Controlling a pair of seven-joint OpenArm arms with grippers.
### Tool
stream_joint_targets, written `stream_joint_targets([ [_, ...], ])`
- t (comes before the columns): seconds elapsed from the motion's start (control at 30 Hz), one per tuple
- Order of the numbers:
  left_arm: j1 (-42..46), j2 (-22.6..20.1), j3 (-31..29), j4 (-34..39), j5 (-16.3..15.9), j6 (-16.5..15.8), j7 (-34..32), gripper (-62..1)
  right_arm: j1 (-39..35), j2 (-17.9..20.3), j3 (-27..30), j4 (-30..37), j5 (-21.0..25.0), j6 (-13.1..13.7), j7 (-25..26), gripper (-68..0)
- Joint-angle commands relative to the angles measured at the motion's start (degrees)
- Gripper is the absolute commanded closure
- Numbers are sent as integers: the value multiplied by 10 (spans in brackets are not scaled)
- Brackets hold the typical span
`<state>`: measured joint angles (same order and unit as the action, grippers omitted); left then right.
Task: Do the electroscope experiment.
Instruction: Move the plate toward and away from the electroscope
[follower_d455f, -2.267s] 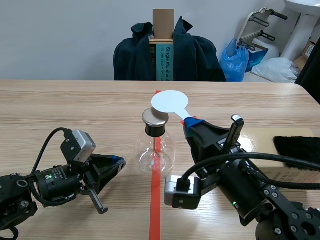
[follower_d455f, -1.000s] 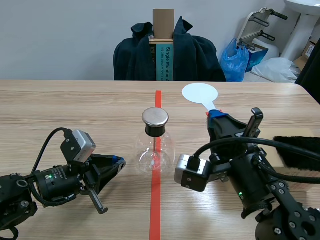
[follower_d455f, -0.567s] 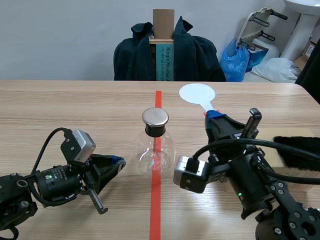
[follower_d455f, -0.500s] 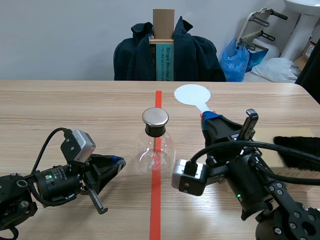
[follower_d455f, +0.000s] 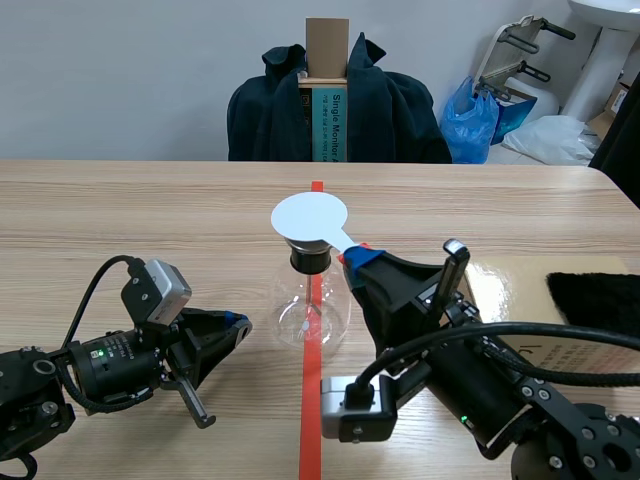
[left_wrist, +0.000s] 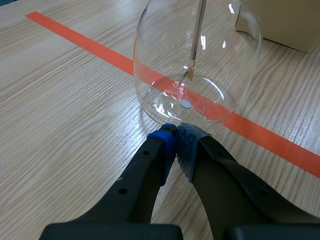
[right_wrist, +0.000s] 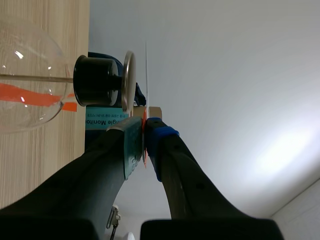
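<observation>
The electroscope is a clear glass flask (follower_d455f: 312, 308) with a black stopper and a metal cap on the red tape line. My right gripper (follower_d455f: 362, 258) is shut on the handle of a white round paddle (follower_d455f: 309, 217), whose disc hangs just over the flask's cap. In the right wrist view the paddle (right_wrist: 146, 75) shows edge-on beside the metal cap (right_wrist: 128, 81), a small gap apart, with the gripper (right_wrist: 145, 130) pinching its handle. My left gripper (follower_d455f: 236, 324) lies low on the table, left of the flask. Its fingers are shut on nothing (left_wrist: 175, 137), tips just short of the flask (left_wrist: 197, 60).
A cardboard box (follower_d455f: 510, 290) lies on the table at right with a black furry cloth (follower_d455f: 600, 300) on it. A chair draped with a dark jacket (follower_d455f: 335, 105) stands behind the far table edge.
My right arm has swung the white paddle from the right of the flask leftward, so the disc now hangs over the flask's cap. The left arm has not moved.
</observation>
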<state>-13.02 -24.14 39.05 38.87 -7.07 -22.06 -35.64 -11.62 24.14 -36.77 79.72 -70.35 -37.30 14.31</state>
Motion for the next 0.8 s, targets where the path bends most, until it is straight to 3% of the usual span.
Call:
stream_joint_targets([
  [0.0,-5,-2,-2,8,-4,1,-8,-32,10,3,5,7,0,-9,3,-8],
  [0.47,-5,-2,-2,8,-4,1,-9,-32,10,3,5,7,0,-9,0,-8],
  [0.77,-5,-2,-2,8,-4,1,-9,-32,10,3,5,7,0,-9,-72,-8],
])
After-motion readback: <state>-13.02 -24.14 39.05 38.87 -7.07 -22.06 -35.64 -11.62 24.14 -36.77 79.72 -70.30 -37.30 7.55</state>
